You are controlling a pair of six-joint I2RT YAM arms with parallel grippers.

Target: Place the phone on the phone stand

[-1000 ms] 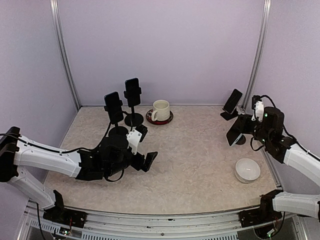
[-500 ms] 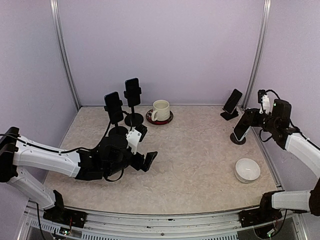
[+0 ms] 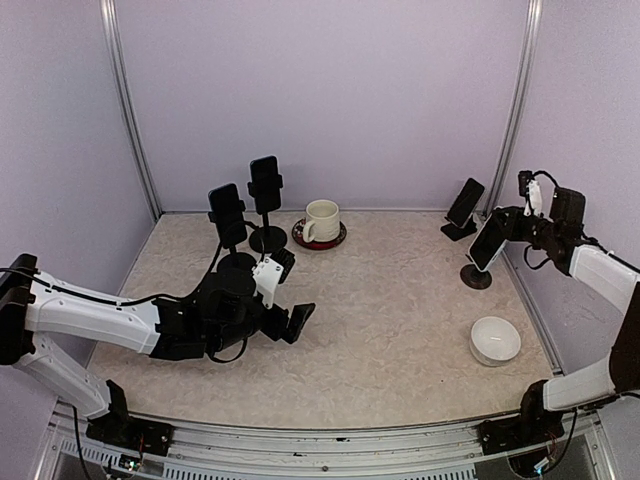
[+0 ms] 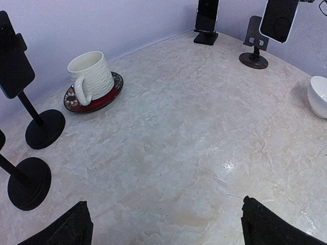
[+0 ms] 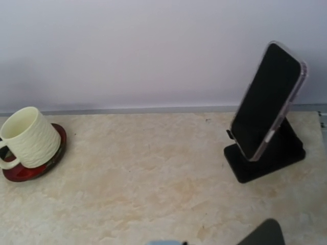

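At the far right of the table (image 3: 400,330), the right gripper (image 3: 506,228) is clamped on the upper end of a black phone (image 3: 487,243). The phone hangs tilted in the air, its lower end pointing down toward the near left. Just beneath that lower end stands the phone stand (image 3: 476,276), a black one with a round base, a short post and a slanted back plate. From the left wrist camera the phone appears just right of the plate and a little above it; whether the two touch cannot be told. Farther back, close to the rear wall, a second phone (image 3: 465,202) in a clear case leans on a black wedge stand (image 3: 456,231). Nearer than the round-based stand, a white bowl (image 3: 496,340) sits by the right edge.

Well apart from all this, at the near left, the left gripper (image 3: 291,291) lies low over the table with its fingers spread wide and nothing between them. Beyond it stand two black pole stands (image 3: 268,238) with round bases, each carrying an upright dark phone. To their right, by the rear wall, a cream ribbed mug (image 3: 322,220) rests on a dark red saucer (image 3: 302,238).
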